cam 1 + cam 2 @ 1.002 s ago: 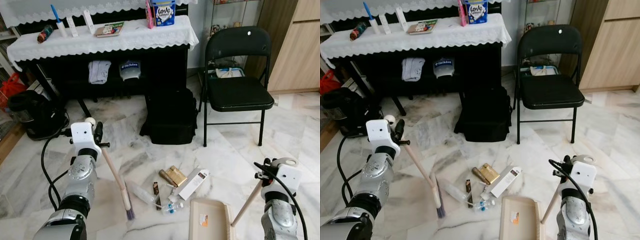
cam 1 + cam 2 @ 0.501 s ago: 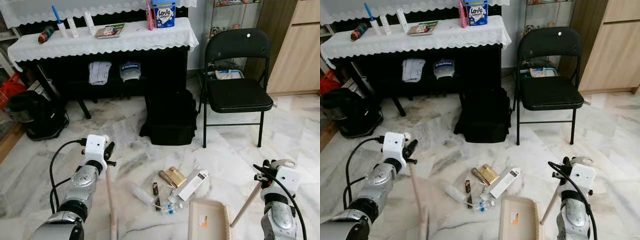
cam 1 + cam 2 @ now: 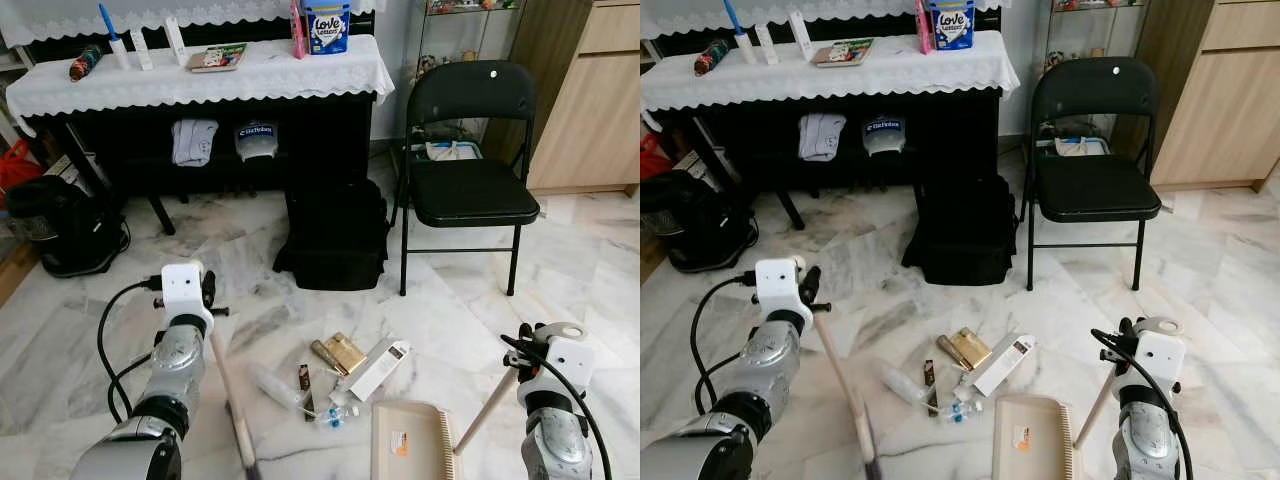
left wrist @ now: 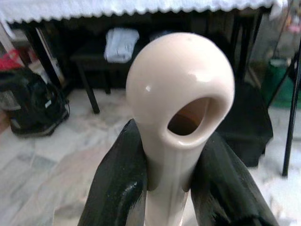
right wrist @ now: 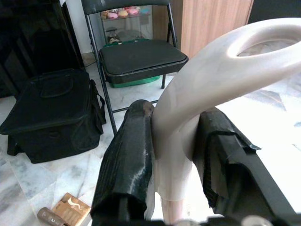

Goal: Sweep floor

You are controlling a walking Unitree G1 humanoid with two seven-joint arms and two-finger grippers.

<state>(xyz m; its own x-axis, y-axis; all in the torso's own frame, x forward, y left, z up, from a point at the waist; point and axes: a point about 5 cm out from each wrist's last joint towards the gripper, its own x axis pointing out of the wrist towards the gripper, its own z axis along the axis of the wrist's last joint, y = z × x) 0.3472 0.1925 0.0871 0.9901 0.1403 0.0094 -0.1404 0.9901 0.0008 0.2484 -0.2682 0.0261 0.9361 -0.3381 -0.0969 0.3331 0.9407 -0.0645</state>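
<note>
My left gripper is shut on the top of a beige broom handle, which slants down to the picture's bottom edge, left of the litter. In the left wrist view both black fingers clamp the handle's rounded end. Scattered litter lies on the marble floor: a clear bottle, a white box, a gold packet and a small bottle. A beige dustpan rests just right of the litter. My right gripper is shut on the dustpan's handle.
A black bag sits behind the litter. A black folding chair stands to the right, a dark piano under a white lace cloth at the back, a black appliance at the left and a wooden cabinet at the far right.
The left gripper has pulled the broom back towards me, so its brush end has left the spot beside the litter and dropped out at the bottom edge. The right gripper and dustpan have held still.
</note>
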